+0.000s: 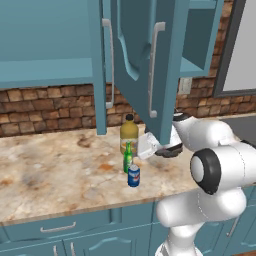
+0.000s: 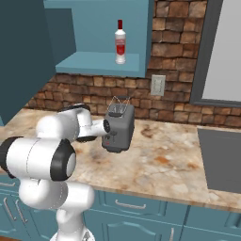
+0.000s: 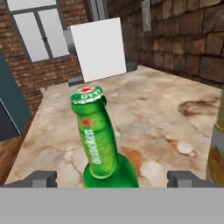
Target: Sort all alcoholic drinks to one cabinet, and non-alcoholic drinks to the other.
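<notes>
Tool [image 3: 112,178] wide open, empty, astride one green bottle [image 3: 98,144] — one blue can [image 1: 133,175], one yellow bottle [image 1: 129,133] alongside.

Bottle [image 1: 128,156] between juice [image 1: 129,133] behind and can [image 1: 133,176] (counter [image 1: 60,175]).

3 drinks stand upright, close together on the marble counter: a slim green glass bottle [image 1: 128,157], capped, with a red star label; a short blue soda can [image 1: 133,175] just nearer; a big yellow-orange juice bottle [image 1: 129,133] behind.

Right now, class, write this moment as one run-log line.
gripper: open, either side of green bottle, no grip | blue can, juice bottle: on counter | cabinet doors: open
</notes>
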{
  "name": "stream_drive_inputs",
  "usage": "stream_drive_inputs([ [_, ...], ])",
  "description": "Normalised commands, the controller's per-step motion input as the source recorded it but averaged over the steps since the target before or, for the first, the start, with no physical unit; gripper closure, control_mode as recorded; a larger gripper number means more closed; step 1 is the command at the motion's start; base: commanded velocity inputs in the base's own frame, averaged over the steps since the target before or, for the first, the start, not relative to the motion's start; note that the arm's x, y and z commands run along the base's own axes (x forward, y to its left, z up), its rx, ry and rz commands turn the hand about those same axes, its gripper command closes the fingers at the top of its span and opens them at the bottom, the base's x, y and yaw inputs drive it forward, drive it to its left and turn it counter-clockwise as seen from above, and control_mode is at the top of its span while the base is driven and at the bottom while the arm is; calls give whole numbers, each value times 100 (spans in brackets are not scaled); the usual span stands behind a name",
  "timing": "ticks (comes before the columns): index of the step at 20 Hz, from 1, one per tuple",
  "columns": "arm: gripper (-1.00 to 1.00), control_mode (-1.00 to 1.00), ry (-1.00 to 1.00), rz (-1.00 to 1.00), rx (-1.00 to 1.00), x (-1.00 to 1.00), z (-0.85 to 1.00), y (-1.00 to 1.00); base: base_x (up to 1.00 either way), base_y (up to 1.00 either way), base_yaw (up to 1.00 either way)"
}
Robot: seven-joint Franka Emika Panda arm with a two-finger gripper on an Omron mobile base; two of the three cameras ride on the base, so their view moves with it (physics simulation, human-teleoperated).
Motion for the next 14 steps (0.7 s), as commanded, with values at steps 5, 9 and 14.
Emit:
stream_drive_inputs([
  [5, -100, -100, 0, 0, 0, 15, -20, 6, 0, 0, 0],
  [9, -100, -100, 0, 0, 0, 6, -15, 5, 0, 0, 0],
  [14, -100, -100, 0, 0, 0, 0, -11, 5, 0, 0, 0],
])
